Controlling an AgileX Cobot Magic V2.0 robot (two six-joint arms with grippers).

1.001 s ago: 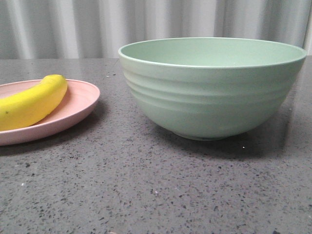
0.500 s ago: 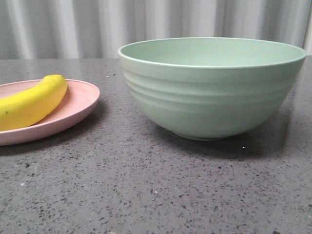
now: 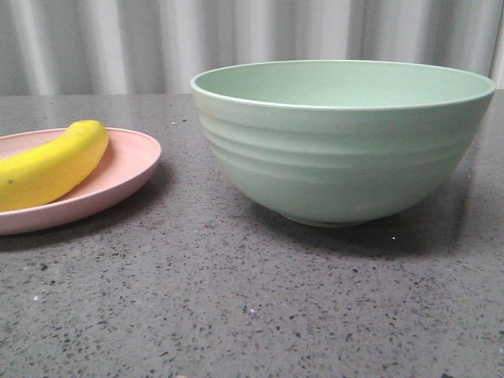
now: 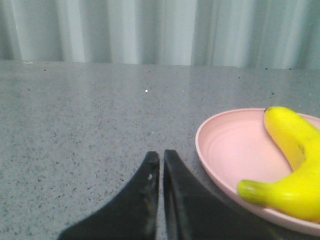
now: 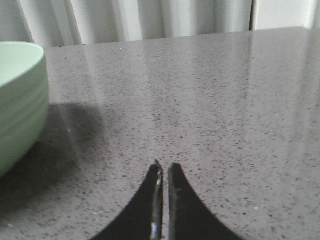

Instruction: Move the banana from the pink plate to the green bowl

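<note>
The yellow banana (image 3: 51,165) lies on the pink plate (image 3: 130,169) at the left of the front view. The large mint-green bowl (image 3: 339,150) stands to the right of the plate and looks empty from this angle. In the left wrist view my left gripper (image 4: 161,156) is shut and empty, low over the table beside the pink plate (image 4: 225,150), where the banana (image 4: 292,170) lies. In the right wrist view my right gripper (image 5: 165,167) is shut and empty, apart from the green bowl (image 5: 17,100). Neither gripper shows in the front view.
Everything rests on a grey speckled tabletop (image 3: 252,307). A pale pleated curtain (image 3: 157,39) hangs behind the table's far edge.
</note>
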